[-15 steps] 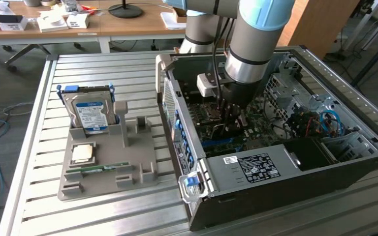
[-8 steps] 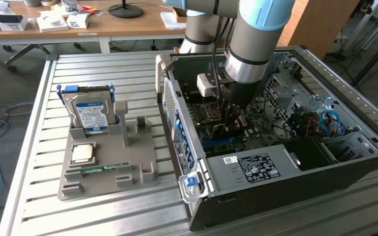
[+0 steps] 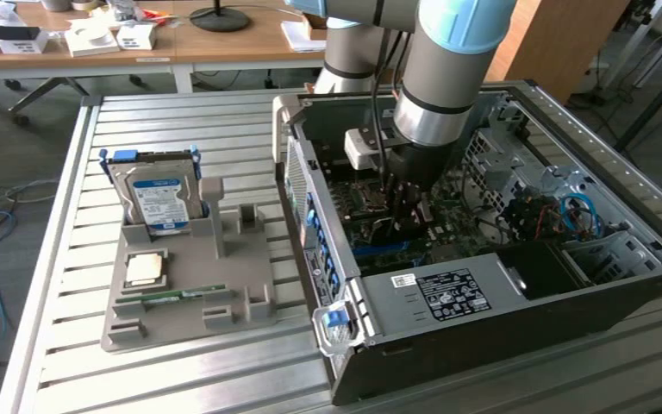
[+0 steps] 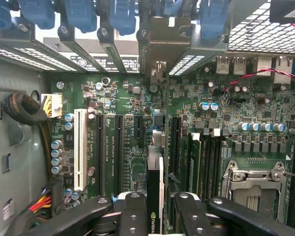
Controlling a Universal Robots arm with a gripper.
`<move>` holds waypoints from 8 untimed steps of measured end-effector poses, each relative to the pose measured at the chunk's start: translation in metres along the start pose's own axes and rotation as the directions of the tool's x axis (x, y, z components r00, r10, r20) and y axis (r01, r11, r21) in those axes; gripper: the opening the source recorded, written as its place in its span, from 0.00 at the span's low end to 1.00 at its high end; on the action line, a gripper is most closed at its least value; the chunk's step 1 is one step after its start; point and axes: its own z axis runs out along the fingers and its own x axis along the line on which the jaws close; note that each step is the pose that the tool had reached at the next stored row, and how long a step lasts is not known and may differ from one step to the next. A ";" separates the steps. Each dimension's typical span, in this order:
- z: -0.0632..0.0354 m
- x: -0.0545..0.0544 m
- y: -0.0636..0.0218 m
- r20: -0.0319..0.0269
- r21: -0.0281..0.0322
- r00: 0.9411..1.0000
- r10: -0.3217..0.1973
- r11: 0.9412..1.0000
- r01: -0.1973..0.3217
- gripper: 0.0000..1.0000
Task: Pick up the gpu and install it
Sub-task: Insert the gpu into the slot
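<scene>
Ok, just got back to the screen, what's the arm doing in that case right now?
The arm has its claw down inside the open computer case, clamped on the gpu. The card is held edge-on over the motherboard, among its long black slots. Whether it is seated in one I cannot tell. On the exterior view's left, the hard drive stands in the gray parts holder.

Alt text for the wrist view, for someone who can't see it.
The gripper holds a thin black graphics card edge-on over a green motherboard inside a computer case. A white slot and a metal processor socket sit on the board.
</scene>
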 end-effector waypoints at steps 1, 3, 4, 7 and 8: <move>0.0000 0.000 0.0000 0.000 0.000 1.000 0.000 1.000 0.000 0.26; 0.0001 0.000 0.0001 0.000 0.000 1.000 0.000 1.000 0.000 0.26; 0.0001 0.000 0.0001 0.000 0.000 1.000 0.001 1.000 -0.001 0.26; 0.0007 0.000 0.0002 0.000 0.000 1.000 0.001 1.000 -0.001 0.26; 0.0008 0.000 0.0001 0.000 0.000 1.000 0.001 1.000 -0.001 0.26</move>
